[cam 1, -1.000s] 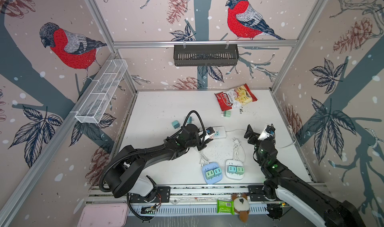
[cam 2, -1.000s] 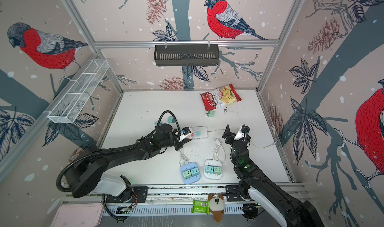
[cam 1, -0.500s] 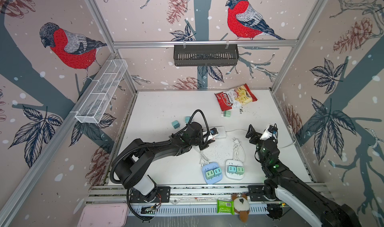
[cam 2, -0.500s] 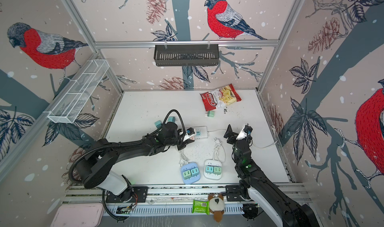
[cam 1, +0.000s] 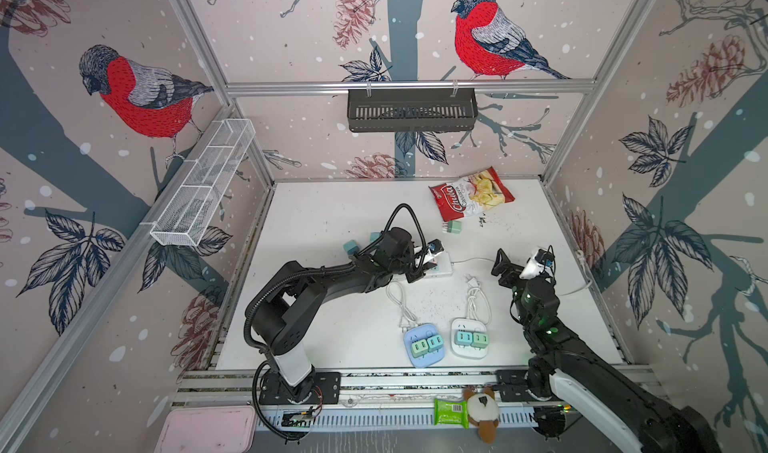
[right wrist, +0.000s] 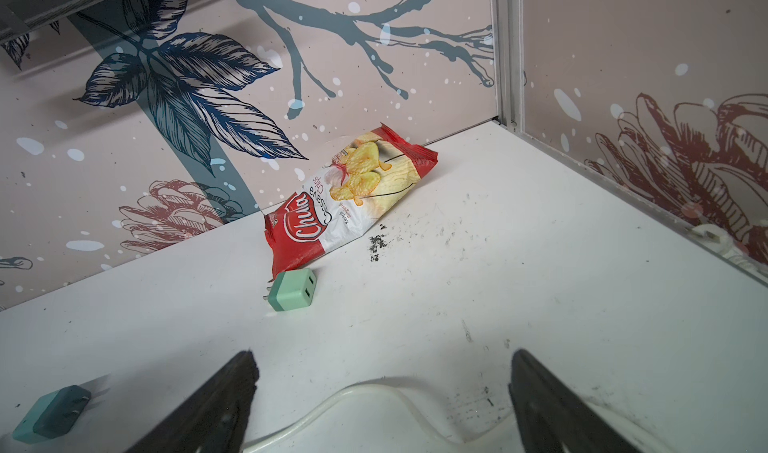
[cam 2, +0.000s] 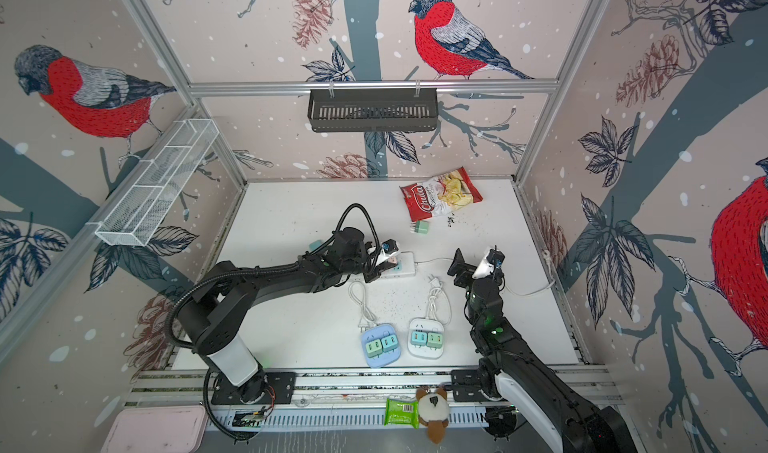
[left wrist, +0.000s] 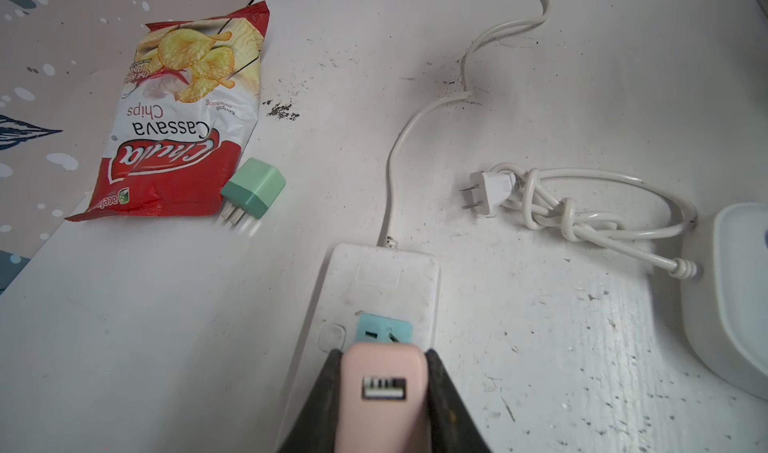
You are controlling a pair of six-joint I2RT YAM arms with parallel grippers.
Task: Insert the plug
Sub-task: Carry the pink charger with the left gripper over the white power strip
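Left wrist view: the pink plug point(left wrist: 384, 388) is pinched by the left gripper point(left wrist: 382, 361) over the power strip point(left wrist: 374, 289); in the right wrist view the right gripper point(right wrist: 383, 359) is seen spread.

Counted across the cell: three power strips point(cam 1: 442, 264) point(cam 1: 419, 361) point(cam 1: 471, 353), one pink plug point(left wrist: 382, 388), seven green plugs, three loose point(cam 1: 455, 226) point(cam 1: 351, 247) point(cam 1: 375, 237) and four seated in pairs point(cam 1: 419, 347) point(cam 1: 435, 342) point(cam 1: 462, 338) point(cam 1: 480, 338), one chip bag point(cam 1: 469, 197), one plush toy point(cam 1: 482, 409), one green packet point(cam 1: 449, 411), one pink tray point(cam 1: 208, 430), one black basket point(cam 1: 411, 110), one wire rack point(cam 1: 203, 181).

The left arm point(cam 1: 328, 278) reaches forward, nearly flat, its left gripper point(left wrist: 382, 353) clamped on a pink plug point(left wrist: 384, 388) (a finger pressed to each side). The right arm point(cam 1: 540, 305) rises bent, its right gripper point(right wrist: 382, 355) spread wide, pointing forward and, it seems, slightly down.
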